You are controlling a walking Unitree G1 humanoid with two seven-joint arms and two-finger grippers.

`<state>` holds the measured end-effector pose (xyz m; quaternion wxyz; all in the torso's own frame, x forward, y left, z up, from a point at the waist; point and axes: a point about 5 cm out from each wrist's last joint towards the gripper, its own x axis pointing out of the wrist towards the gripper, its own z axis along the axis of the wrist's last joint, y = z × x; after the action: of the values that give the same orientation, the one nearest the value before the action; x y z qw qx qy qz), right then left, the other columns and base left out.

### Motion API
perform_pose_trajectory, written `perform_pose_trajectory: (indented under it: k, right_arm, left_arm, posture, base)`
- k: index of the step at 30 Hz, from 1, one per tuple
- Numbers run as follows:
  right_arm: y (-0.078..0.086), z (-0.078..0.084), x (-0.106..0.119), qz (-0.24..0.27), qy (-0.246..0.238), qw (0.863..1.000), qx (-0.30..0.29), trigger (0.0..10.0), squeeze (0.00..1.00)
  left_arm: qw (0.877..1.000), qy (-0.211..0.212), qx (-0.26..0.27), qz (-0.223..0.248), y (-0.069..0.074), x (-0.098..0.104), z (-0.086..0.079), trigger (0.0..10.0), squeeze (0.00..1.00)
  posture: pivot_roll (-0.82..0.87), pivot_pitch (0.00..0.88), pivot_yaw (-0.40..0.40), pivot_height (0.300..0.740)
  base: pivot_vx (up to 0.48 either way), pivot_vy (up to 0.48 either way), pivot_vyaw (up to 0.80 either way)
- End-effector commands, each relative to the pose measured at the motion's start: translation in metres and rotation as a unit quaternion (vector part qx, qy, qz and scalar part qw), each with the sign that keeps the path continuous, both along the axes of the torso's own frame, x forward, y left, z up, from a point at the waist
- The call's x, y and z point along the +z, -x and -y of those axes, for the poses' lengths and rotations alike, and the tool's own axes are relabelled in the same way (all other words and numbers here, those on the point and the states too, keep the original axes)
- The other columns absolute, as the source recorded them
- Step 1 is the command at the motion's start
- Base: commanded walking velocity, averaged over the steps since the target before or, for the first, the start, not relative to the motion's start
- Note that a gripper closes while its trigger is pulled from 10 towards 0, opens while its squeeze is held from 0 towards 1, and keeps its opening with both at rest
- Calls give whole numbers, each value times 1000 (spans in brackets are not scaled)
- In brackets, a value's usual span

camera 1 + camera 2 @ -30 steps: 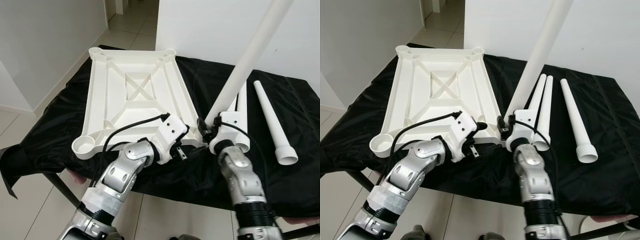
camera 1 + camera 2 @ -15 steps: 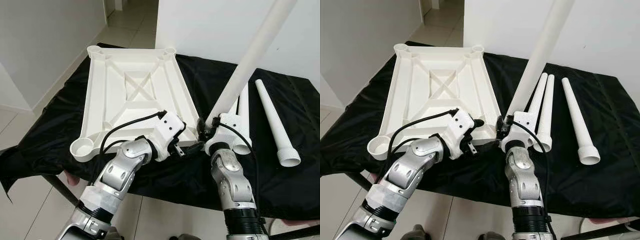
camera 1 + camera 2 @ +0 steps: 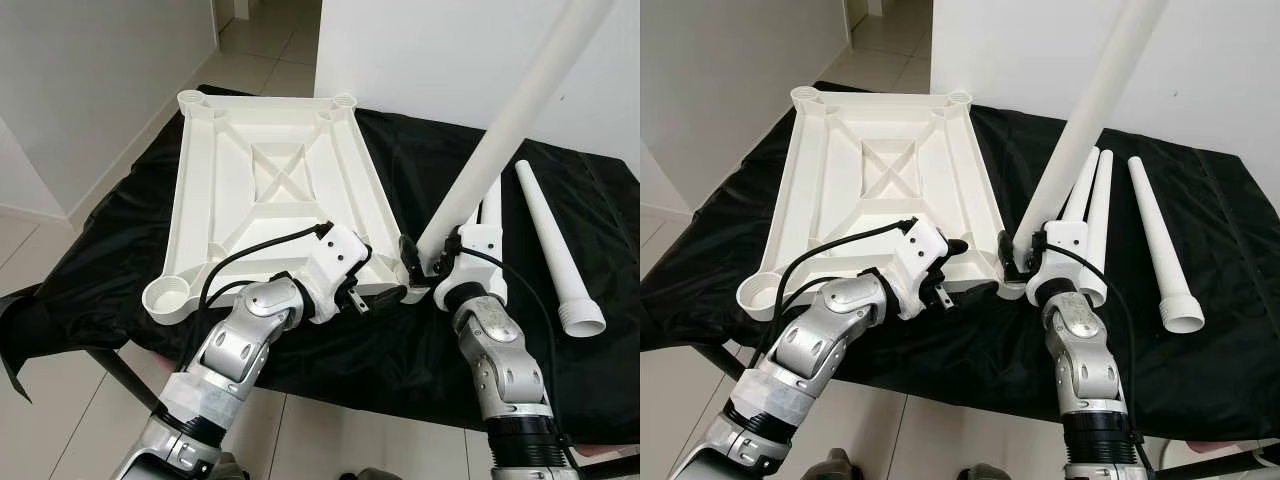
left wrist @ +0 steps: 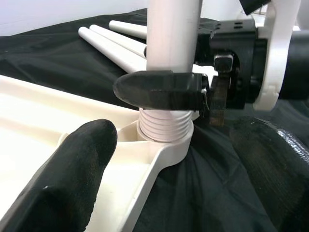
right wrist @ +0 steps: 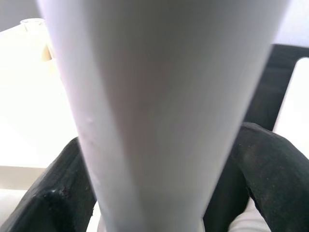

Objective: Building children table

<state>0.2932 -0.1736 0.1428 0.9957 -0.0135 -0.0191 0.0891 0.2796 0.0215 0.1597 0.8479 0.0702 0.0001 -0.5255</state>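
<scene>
Left gripper (image 3: 385,283): at the near right corner of the white tabletop (image 3: 270,190), just left of the upright leg; the left wrist view shows its two black fingers (image 4: 67,179) spread wide, one lying over the tabletop's rim, the other on the black cloth (image 3: 120,240), clasping nothing.
Right gripper (image 3: 1015,255): fingers open loosely around the base of the upright white leg (image 3: 505,125), just above its threaded end; a black finger (image 4: 159,90) crosses the leg in the left wrist view.
Upright leg: a smooth white tapering tube, leaning up and away to the right of the tabletop; its ribbed, threaded end (image 4: 165,124) sits in the tabletop's near right corner socket (image 4: 166,145).
Change: compared with half a second ago, the right forearm has swung outward to the right, away from the tabletop, while the leg's base remains at the same corner socket; the left gripper is at much the same spot by that corner.
Tabletop: lies upside down on the cloth, ribs and central cross brace facing up, a round socket at each corner; the near left socket (image 3: 167,296) is open.
Spare legs: two (image 3: 1095,215) lie side by side on the cloth right of the upright leg, partly behind the right wrist; a third (image 3: 555,250) lies further right, apart from them, wide end nearest the robot.
</scene>
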Motion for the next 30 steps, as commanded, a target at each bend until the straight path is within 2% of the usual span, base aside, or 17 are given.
perform_pose_trajectory:
  k: [1, 2, 3, 4, 5, 7, 8, 12, 13, 26, 27, 30]
  right_arm:
    - [1, 1, -2, 2, 9, 1000, 25, 10000, 0]
    - [1, 1, -2, 2, 9, 1000, 25, 10000, 0]
    - [-1, 0, -2, 10, 25, 998, 63, 10000, 0]
    - [-1, 0, -2, 10, 25, 998, 63, 10000, 0]
    - [-4, -2, -3, 11, 35, 994, 100, 10000, 0]
    - [-4, -2, -3, 11, 35, 994, 100, 10000, 0]
    - [-7, -2, -4, 10, 40, 991, 125, 10000, 0]
    - [-10, -4, -6, 6, 44, 988, 146, 10000, 0]
    - [-12, -4, -8, -1, 46, 986, 161, 0, 0]
    - [-11, -4, -16, -20, 36, 984, 171, 0, 0]
    - [-9, -3, -19, -22, 24, 988, 149, 10000, 0]
    - [-9, -3, -19, -22, 24, 988, 149, 10000, 0]
  left_arm:
    - [1000, -2, -2, -2, 2, -1, 2, 10000, 0]
    - [1000, -2, -2, -2, 2, -1, 2, 10000, 0]
    - [1000, -1, -14, -1, 5, -1, 3, 10000, 0]
    - [1000, -1, -14, -1, 5, -1, 3, 10000, 0]
    - [1000, 0, -19, 0, 6, 0, 4, 10000, 0]
    - [1000, 0, -19, 0, 6, 0, 4, 10000, 0]
    - [1000, 2, -22, 1, 6, 1, 5, 10000, 0]
    - [1000, 3, -21, 1, 6, 1, 5, 10000, 0]
    - [1000, 5, -18, 2, 5, 2, 6, 10000, 0]
    - [1000, 6, -12, 3, 5, 3, 5, 10000, 0]
    - [1000, 5, -13, 3, 4, 3, 5, 10000, 0]
    - [1000, 5, -13, 3, 4, 3, 5, 10000, 0]
  posture:
    - [58, 0, -60, 740]
    - [58, 0, -60, 740]
    - [59, 0, -59, 740]
    - [59, 0, -59, 740]
    - [65, 0, -62, 740]
    - [65, 0, -62, 740]
    - [70, 0, -67, 740]
    - [72, 0, -68, 740]
    - [78, 0, -74, 740]
    - [75, 0, -69, 740]
    - [74, 0, -71, 740]
    - [74, 0, -71, 740]
  base:
    - [0, 0, 0]
    - [0, 0, 0]
    - [0, 0, 0]
    - [0, 0, 0]
    - [0, 0, 0]
    - [0, 0, 0]
    - [0, 0, 0]
    - [0, 0, 0]
    - [0, 0, 0]
    - [0, 0, 0]
    - [0, 0, 0]
    - [0, 0, 0]
